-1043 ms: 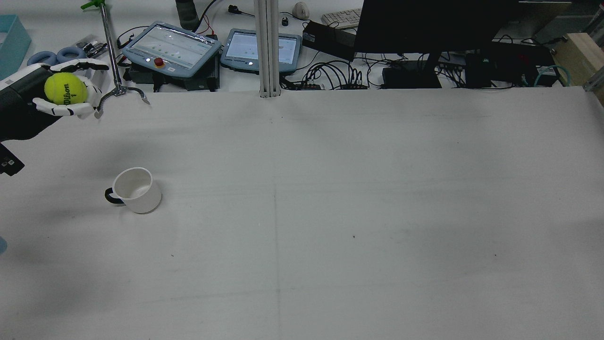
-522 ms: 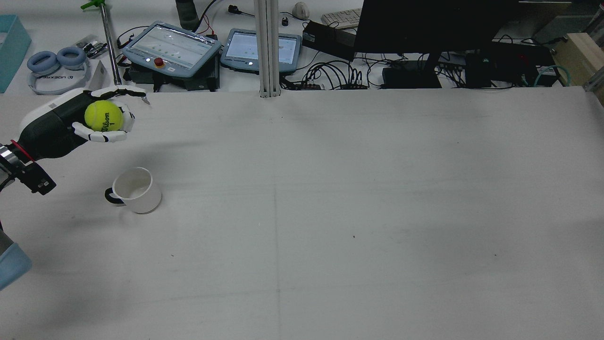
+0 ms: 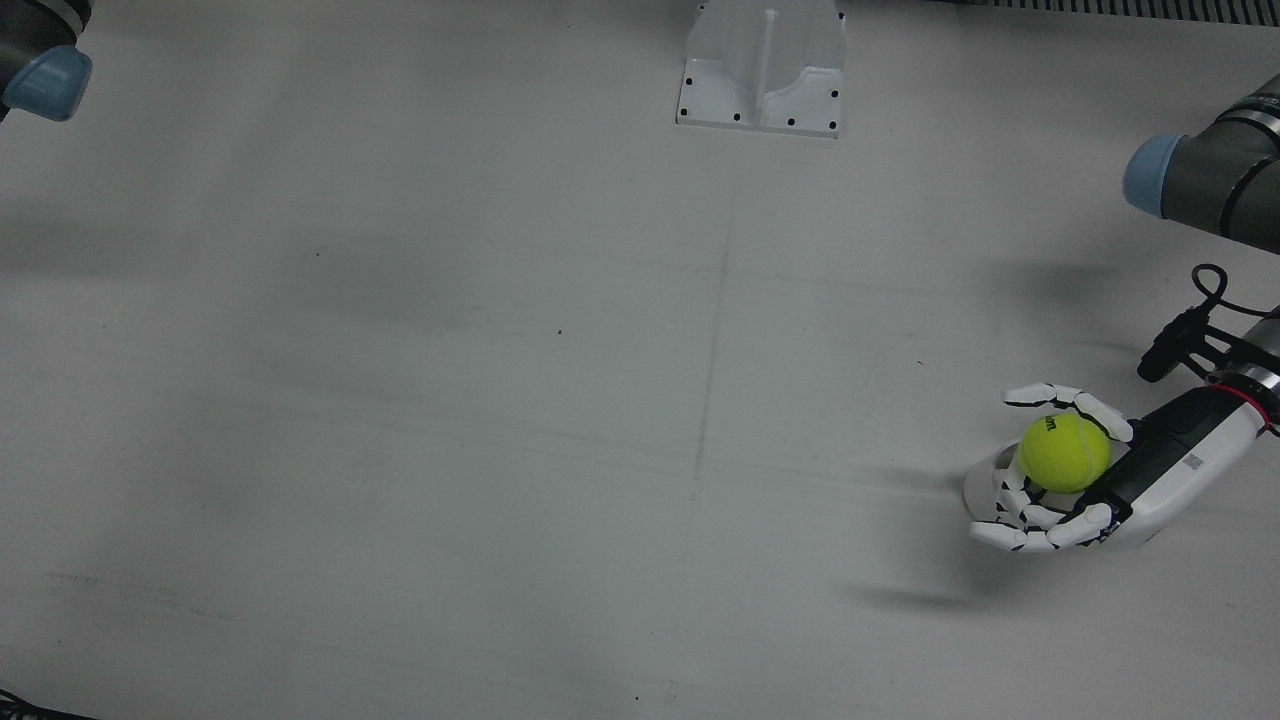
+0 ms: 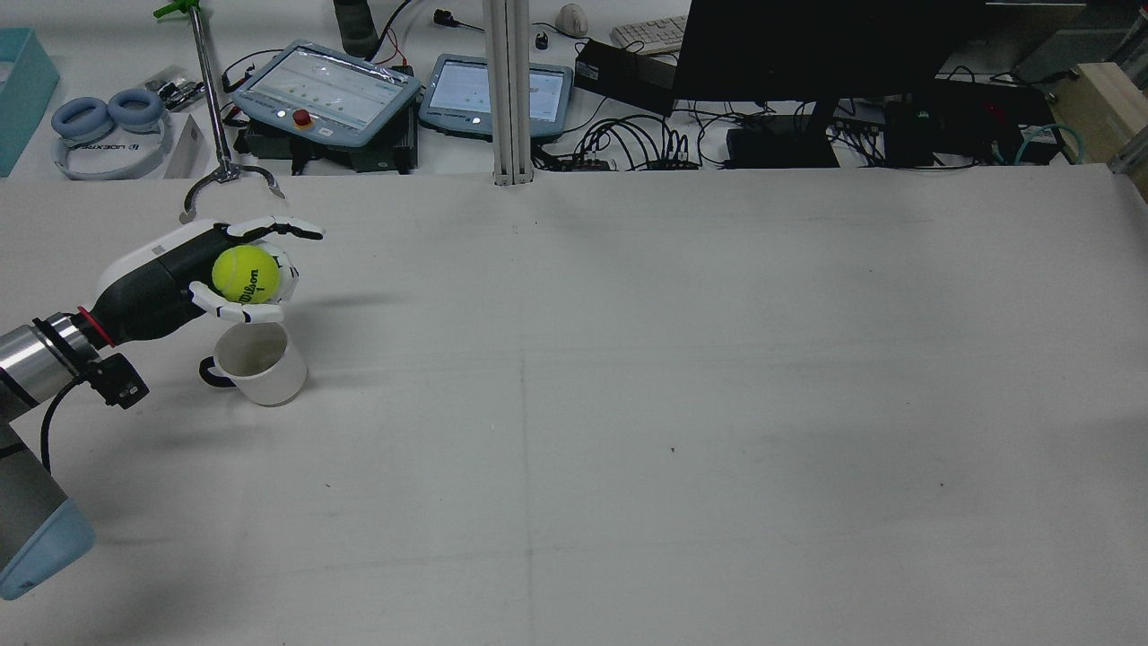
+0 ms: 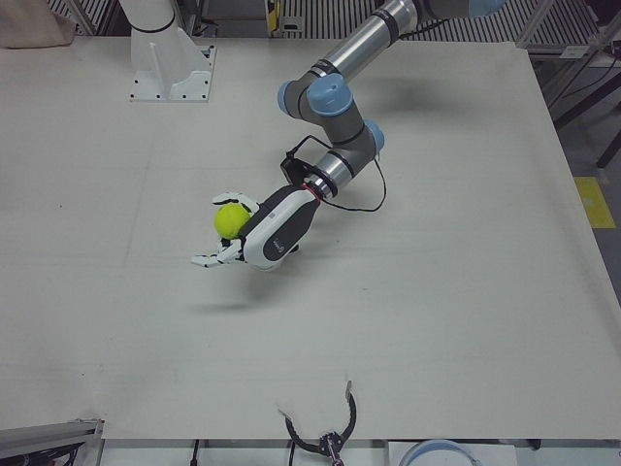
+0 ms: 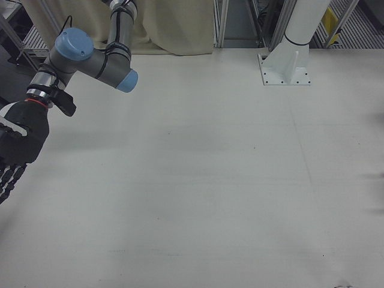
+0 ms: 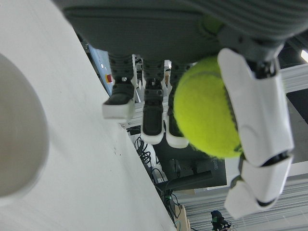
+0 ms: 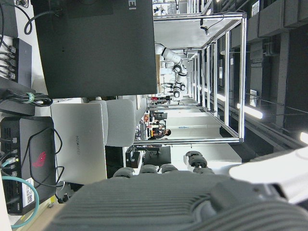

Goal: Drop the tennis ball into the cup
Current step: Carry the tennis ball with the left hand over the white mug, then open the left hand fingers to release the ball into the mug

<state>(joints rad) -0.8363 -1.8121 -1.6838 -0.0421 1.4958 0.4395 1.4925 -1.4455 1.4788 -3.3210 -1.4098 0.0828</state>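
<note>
— Starting nearest the robot: what is sitting on the bench (image 4: 628, 404)?

— One white mug (image 4: 260, 362) with a dark handle, standing upright near the bench's left side in the rear view. Directly above it, the left hand (image 4: 202, 274) is hovering, palm sideways, its fingers (image 4: 235, 311) wrapping one yellow-green Wilson tennis ball (image 4: 246, 274).

— Is the ball touching the mug?

— No. It is sitting in the hand's grasp above the rim; in the front view the ball (image 3: 1063, 452) and hand are covering part of the mug, with its side wall still showing.

— And the other hand?

— One right hand (image 6: 18, 144) is hanging at the edge of the right-front view, well apart from the mug. Its fingers are pointing sideways and spread slightly, carrying nothing.

— Farther back?

— Beyond the bench's far edge, two teach pendants (image 4: 327, 90) are lying side by side, one pair of blue headphones (image 4: 108, 121) to their left, one dark monitor (image 4: 825, 49) to their right.
</note>
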